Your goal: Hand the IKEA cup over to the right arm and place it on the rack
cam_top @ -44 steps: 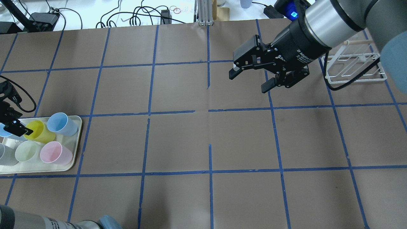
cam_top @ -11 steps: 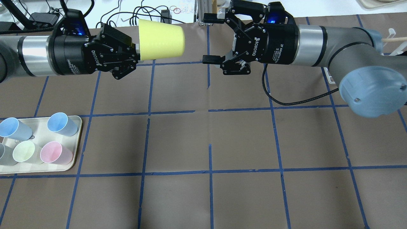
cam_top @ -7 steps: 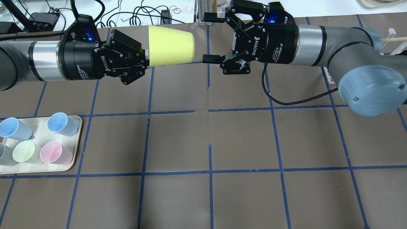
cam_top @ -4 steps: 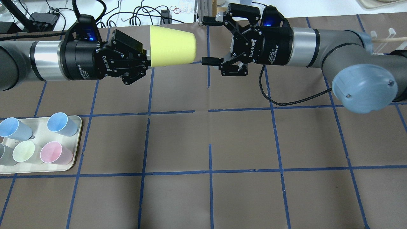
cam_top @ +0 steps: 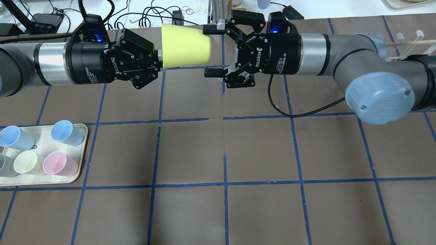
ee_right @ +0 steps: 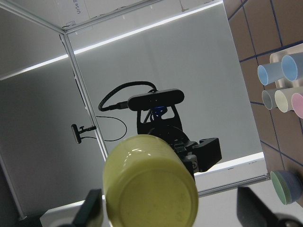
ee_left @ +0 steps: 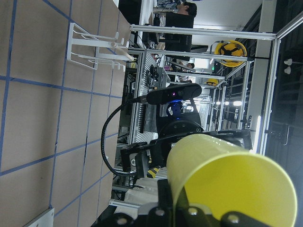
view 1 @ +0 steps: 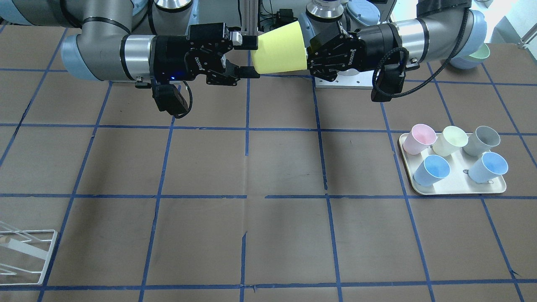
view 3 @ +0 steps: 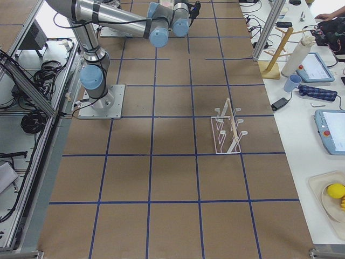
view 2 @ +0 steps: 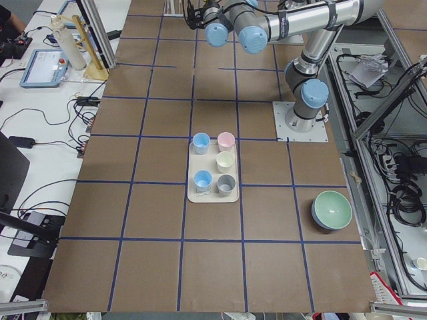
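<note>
While the left gripper (cam_top: 158, 59) is clamped on the mouth rim of the IKEA cup (cam_top: 185, 46), the cup lies level in the air, midway between the left and right edges of the table (cam_top: 259, 149), narrow bottom toward the right gripper (cam_top: 212, 51). Its fingers (cam_top: 213, 72) stand apart, straddling that bottom (touching or not, I cannot tell). How deep the left fingers reach inside is hidden.

One camera is looking down from high behind the left claw (cam_top: 159, 61) and right claw (cam_top: 210, 51). Another is facing them steeply from across the table (view 1: 285, 167). Both are sharing the spot where the claws meet. Two end cameras are watching from far off. Each wrist camera is peering close past its own claw at the yellow cup (ee_left: 232, 184).
</note>
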